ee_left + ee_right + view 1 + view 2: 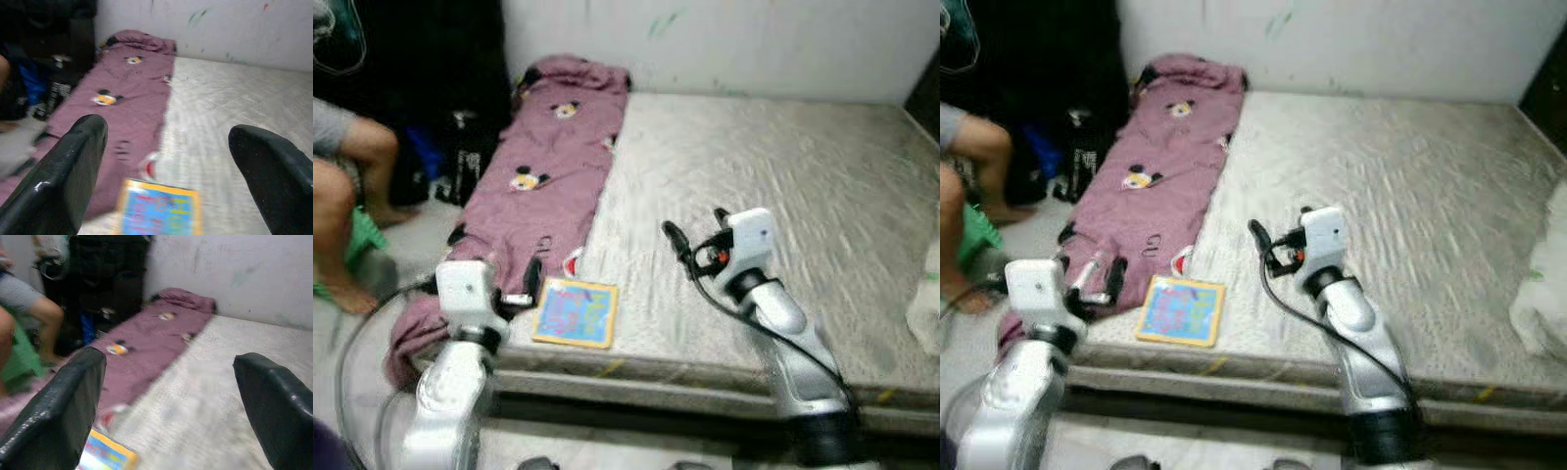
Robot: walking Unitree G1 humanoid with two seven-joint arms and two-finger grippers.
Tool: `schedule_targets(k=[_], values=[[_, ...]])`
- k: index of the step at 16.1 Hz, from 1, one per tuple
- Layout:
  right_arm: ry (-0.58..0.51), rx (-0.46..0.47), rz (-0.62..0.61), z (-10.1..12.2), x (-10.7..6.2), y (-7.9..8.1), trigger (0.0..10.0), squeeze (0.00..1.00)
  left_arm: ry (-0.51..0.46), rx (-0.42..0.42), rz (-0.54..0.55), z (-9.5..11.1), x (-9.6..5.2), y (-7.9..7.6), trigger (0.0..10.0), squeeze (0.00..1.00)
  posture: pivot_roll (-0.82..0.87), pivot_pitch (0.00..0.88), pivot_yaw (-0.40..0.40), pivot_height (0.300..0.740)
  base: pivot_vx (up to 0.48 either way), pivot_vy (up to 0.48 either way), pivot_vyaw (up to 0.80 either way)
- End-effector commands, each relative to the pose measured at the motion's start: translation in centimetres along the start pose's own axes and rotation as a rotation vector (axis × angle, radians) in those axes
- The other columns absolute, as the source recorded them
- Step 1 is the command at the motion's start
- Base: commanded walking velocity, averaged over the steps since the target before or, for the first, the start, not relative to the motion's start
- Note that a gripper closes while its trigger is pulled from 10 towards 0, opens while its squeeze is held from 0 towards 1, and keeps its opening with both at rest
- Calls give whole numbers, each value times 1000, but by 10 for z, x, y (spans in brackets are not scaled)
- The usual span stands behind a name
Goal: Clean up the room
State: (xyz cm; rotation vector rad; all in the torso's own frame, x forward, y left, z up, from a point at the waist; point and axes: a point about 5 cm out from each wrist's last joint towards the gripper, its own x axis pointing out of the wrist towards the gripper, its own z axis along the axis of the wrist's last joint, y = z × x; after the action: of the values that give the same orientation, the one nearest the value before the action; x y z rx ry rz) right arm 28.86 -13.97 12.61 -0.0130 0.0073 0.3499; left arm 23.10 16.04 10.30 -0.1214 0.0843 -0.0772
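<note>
Nearest the robot, the left gripper [521, 284] hangs over the front left corner of the mattress [783, 196], its two black fingers [63, 171] spread wide apart with nothing between them. Just beside it, toward the middle of the bed, lies a flat colourful book [575, 312] with a yellow border, close to the mattress's front edge; the left wrist view shows it just ahead of and below the parted fingers. The right gripper [690, 240] is held above the middle of the mattress, its fingers [58, 406] likewise wide open and empty; in the right wrist view the book's corner shows low beside the finger nearer the purple side. Under and beyond the left gripper a purple blanket [553, 166] with cartoon mouse prints runs along the mattress's left edge to the white wall [724, 39], bunched at the far end and spilling to the floor at the near end. Far to the right of the right gripper, the head views catch a pale crumpled thing [925, 304] at the mattress edge, too blurred to tell. Left of the blanket a person's bare legs [342, 206] show by something green [19, 360], with dark bags [460, 162] beyond.
</note>
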Motion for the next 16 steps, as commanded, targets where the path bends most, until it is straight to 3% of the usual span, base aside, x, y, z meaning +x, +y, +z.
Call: schedule_targets(k=[1,14,16], values=[[-18,2,4,5,2,0,10000,0,-5,4,3,2,0,2,10000,0,-105,0,-5,740,0,0,0],[-21,-1,8,4,4,1,10000,0,-37,0,-34,5,1,0,10000,0,-102,0,-4,740,0,0,0],[-24,-1,8,4,5,1,10000,0,-68,-27,-72,9,0,-3,10000,0,-103,0,-2,740,401,0,0]])
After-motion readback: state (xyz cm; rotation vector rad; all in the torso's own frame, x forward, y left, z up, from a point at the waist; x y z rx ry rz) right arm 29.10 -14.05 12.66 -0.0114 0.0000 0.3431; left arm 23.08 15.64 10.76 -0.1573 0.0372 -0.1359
